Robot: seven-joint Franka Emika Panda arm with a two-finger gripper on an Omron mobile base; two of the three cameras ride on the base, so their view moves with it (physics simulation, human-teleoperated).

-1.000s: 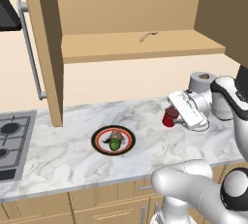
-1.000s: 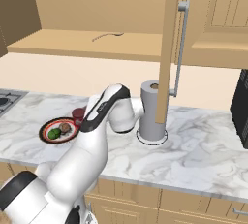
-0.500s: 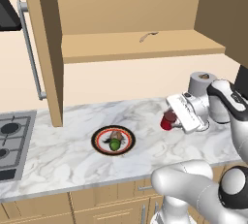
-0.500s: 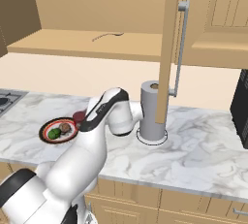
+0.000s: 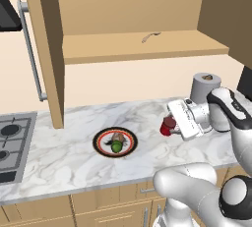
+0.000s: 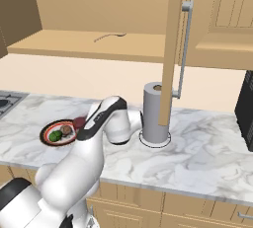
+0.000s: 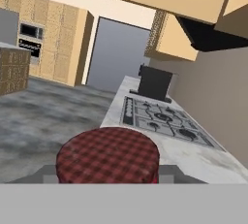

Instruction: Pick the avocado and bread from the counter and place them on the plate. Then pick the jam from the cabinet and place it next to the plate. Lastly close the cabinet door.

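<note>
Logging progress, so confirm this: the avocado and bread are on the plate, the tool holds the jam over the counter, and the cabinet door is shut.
Wrong on the door. The cabinet door stands open, as the left base view shows. The rest holds: avocado and bread lie on the plate, and the tool holds the jam over the counter.

We are holding the jam (image 5: 168,126) in our gripper (image 5: 172,125), with the fingers closed on it. The jar is sitting low over the counter (image 5: 74,159), to the right of the plate (image 5: 102,139) and apart from it. The avocado (image 5: 116,147) and the bread (image 5: 118,138) are lying on the plate, touching each other. The cabinet door (image 5: 47,44) is standing open. A grey paper roll (image 5: 204,87) is standing behind our arm.
</note>
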